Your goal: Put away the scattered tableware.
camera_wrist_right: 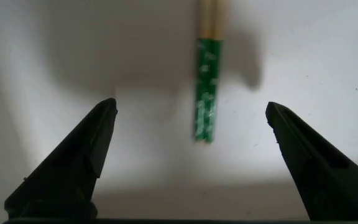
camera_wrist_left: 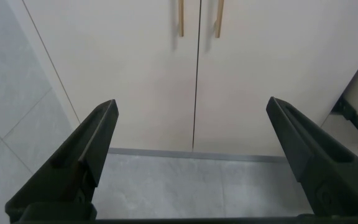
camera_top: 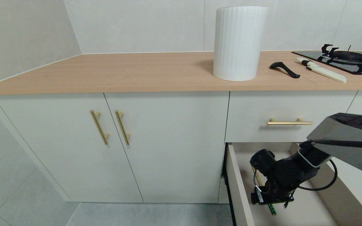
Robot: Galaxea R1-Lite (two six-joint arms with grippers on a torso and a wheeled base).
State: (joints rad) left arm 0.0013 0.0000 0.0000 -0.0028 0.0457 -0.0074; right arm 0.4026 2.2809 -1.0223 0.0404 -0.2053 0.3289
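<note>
Two green-ended chopsticks (camera_wrist_right: 206, 93) lying inside the open drawer (camera_top: 237, 185), right gripper (camera_wrist_right: 190, 109) above them, jaws wide and empty, left gripper (camera_wrist_left: 191, 109) equally wide facing cabinet doors (camera_wrist_left: 260, 74), white knife (camera_top: 322, 70) and black utensil (camera_top: 284, 69) on the countertop (camera_top: 121, 72) beside a tall ribbed white canister (camera_top: 237, 44)

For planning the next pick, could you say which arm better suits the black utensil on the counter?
Probably right: the black utensil lies above the open drawer holding the right gripper; the left gripper faces the cabinet doors.
</note>
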